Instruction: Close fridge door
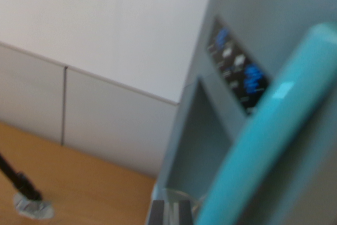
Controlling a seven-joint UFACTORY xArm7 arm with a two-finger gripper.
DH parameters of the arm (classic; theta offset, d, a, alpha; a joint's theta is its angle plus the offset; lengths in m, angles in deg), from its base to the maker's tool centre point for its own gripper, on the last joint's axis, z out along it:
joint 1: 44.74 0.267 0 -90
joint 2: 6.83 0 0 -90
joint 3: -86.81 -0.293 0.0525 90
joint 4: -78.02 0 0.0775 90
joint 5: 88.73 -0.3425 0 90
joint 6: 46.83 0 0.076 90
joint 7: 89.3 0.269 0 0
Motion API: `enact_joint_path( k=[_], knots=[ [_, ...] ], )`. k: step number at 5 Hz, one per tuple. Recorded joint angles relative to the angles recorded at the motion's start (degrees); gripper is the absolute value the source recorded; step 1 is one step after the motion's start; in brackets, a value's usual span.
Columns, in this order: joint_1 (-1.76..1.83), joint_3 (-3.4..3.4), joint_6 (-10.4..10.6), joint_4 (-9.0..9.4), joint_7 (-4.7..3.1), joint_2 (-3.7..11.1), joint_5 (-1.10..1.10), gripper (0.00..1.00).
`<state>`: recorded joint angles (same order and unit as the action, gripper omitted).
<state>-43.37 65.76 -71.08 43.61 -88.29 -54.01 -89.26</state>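
Where the blurred wrist view tilts, a teal handle (263, 130) crosses the foreground at right. Behind it the grey fridge door (295, 19) carries a dark control panel (237, 69); its blue markings are unreadable. Claw state: closed. White wall (116, 25) beyond.

Blurred, tilted wrist view. Right half of the frame: grey fridge door (295, 19) with a dark control panel (238, 67) lit blue above a recessed dispenser (197, 140); a teal handle (268, 130) crosses the lower right. Left: white wall (105, 25), wooden surface (79, 183), black pole (18, 180).
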Motion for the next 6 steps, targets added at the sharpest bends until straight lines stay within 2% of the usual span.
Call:
enact_joint_path(
  k=[1, 2, 3, 4, 5, 6],
  knots=[
    [0.0, 0.0, 0.0, 0.0, 0.0, 0.0, 0.0, 1.0],
    [0.0, -0.29, 0.02, -1.96, 0.0, 4.52, 0.0, 1.0],
    [0.0, -0.29, 0.02, -1.96, 0.0, 4.52, 0.0, 1.0],
    [0.0, -0.29, 0.37, -3.94, 0.0, 9.19, 0.0, 1.0],
    [0.0, -0.29, 0.37, -3.94, 0.0, 9.19, 0.0, 1.0],
    [-0.03, -0.2, 0.88, -5.61, 0.0, 13.1, 0.0, 1.0]
  ],
)
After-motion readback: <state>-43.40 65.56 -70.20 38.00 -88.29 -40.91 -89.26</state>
